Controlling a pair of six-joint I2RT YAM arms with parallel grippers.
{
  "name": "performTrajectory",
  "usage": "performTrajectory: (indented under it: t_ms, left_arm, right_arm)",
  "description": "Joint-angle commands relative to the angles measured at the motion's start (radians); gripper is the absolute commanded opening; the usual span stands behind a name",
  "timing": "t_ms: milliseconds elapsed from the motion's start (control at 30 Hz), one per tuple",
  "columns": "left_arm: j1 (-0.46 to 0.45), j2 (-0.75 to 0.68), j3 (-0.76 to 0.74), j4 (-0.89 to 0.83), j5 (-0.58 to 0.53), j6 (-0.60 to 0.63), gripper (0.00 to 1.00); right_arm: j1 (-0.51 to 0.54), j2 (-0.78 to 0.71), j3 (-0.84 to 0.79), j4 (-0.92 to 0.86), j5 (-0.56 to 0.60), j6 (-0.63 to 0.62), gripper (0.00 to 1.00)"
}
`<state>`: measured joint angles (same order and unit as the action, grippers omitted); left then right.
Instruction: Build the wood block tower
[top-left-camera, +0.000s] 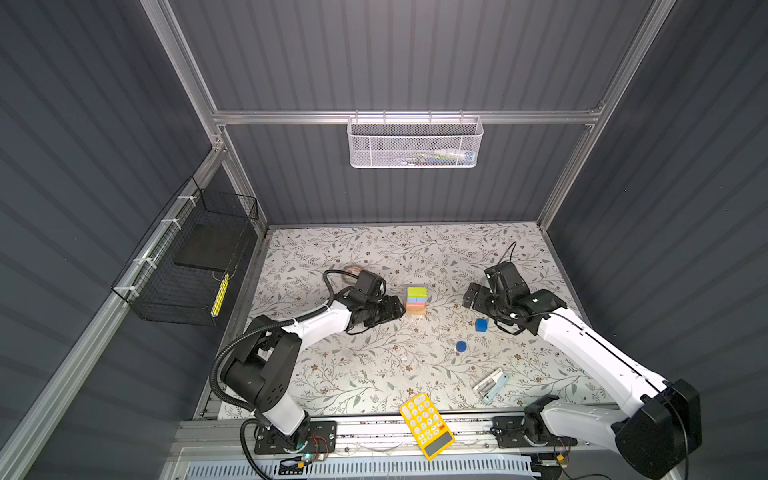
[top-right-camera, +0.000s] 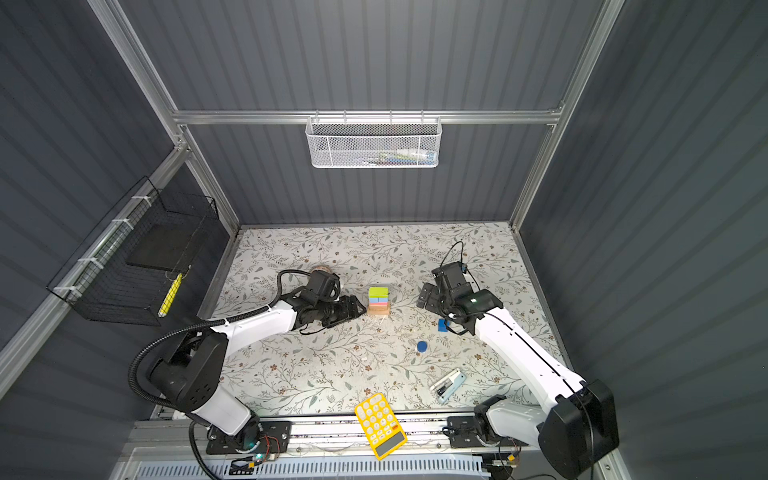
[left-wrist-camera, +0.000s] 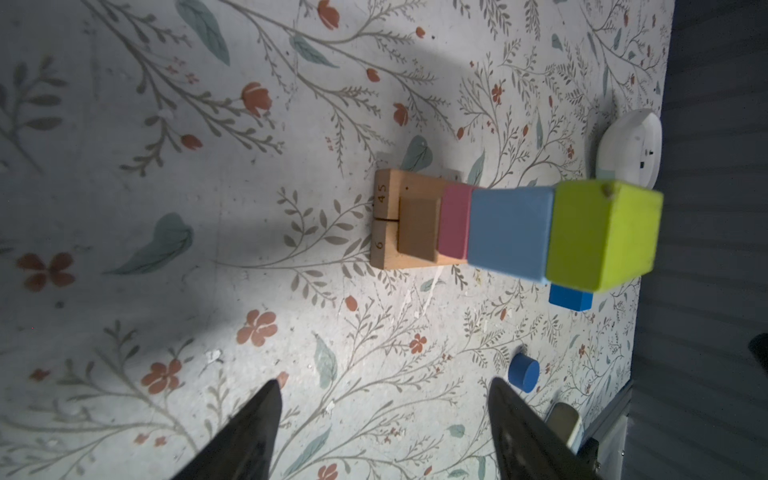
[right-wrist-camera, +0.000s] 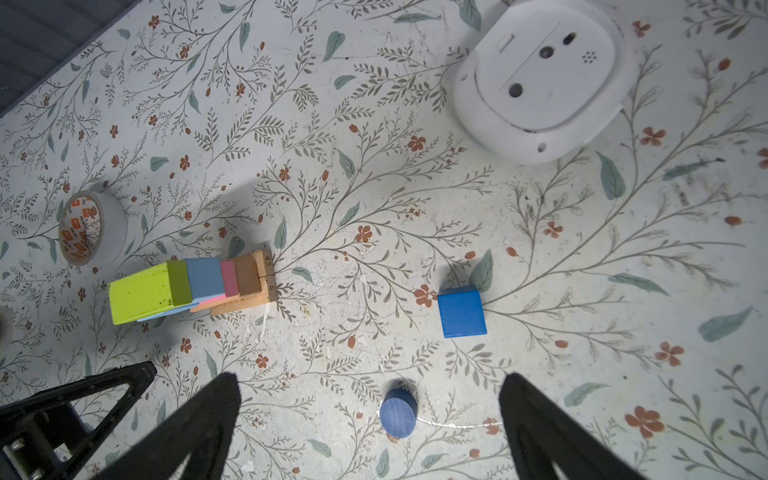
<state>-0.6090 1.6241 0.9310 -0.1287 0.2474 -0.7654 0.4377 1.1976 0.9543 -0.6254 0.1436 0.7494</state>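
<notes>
Now the dark-blue cube (top-left-camera: 481, 324) sits right of the tabletop's middle, just beside the right hand (top-left-camera: 472, 296), empty and spread apart, nearer than the left hand (top-left-camera: 395, 309), likewise apart, empty beside the central tower (top-left-camera: 416, 300).

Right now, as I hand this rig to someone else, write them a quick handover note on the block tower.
Left gripper: open, empty, just left of the tower in both top views, not touching it.
Right gripper: open, empty, over the table near the loose dark-blue pieces.
Done: tan bars at the base, then the pink bar, the light-blue blocks and the lime-green bar on top.
Left: the dark-blue cube and the dark-blue cylinder lie on the table right of the tower and have yet to be stacked.
</notes>
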Motion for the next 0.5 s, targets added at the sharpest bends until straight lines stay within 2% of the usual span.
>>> performTrajectory:
  t_ms: [0, 467]
  left_arm:
    - [-0.003, 0.023, 0.008, 0.027, 0.018, -0.028, 0.78]
    - [-0.004, 0.052, 0.020, 0.065, 0.054, -0.041, 0.79]
  right_arm:
    - [-0.008, -0.016, -0.014, 0.008, -0.006, -0.013, 0.99]
    - [-0.019, -0.016, -0.023, 0.013, -0.016, -0.012, 0.99]
